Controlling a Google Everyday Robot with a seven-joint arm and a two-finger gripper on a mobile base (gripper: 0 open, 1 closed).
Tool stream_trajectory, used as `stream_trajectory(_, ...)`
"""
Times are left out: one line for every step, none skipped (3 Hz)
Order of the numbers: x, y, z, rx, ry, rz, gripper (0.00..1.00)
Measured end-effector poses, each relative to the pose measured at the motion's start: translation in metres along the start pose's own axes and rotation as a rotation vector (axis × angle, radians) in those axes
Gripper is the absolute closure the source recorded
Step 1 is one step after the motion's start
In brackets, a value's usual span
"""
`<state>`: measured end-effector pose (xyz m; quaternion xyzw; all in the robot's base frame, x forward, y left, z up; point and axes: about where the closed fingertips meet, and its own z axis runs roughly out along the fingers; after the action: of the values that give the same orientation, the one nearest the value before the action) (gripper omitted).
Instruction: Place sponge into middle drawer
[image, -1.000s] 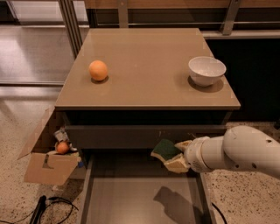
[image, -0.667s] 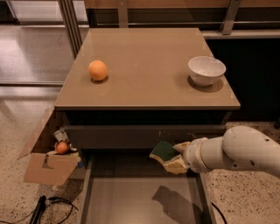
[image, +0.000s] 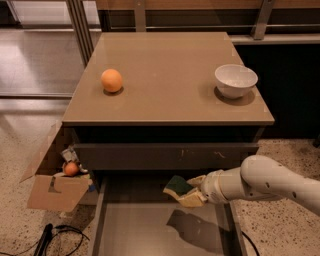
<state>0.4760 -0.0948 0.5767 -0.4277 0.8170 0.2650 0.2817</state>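
Note:
The sponge (image: 178, 186), dark green on top with a pale yellow body, is held in my gripper (image: 192, 191). My white arm reaches in from the right. The gripper holds the sponge above the back part of the open middle drawer (image: 150, 231), a wide shallow grey-brown drawer pulled out at the bottom of the view. The sponge's shadow falls on the drawer floor below it.
The cabinet top (image: 165, 80) carries an orange fruit (image: 111, 80) at the left and a white bowl (image: 235, 80) at the right. A closed drawer with a dark scratched front (image: 165, 156) sits above the open one. A cardboard box (image: 55, 185) and cables (image: 55, 237) lie on the floor at left.
My gripper with the sponge has shifted slightly left over the open drawer. Nothing else has moved.

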Motion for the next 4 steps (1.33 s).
stream_trajectory(0.022,-0.007,0.023,-0.037,-0.027,0.036,1.0)
stream_trajectory(0.042,-0.015,0.045,-0.062,-0.051,0.079,1.0)
stream_trajectory(0.045,-0.014,0.049,-0.069,-0.052,0.085,1.0)
stream_trajectory(0.043,-0.013,0.051,-0.005,-0.033,0.07,1.0)
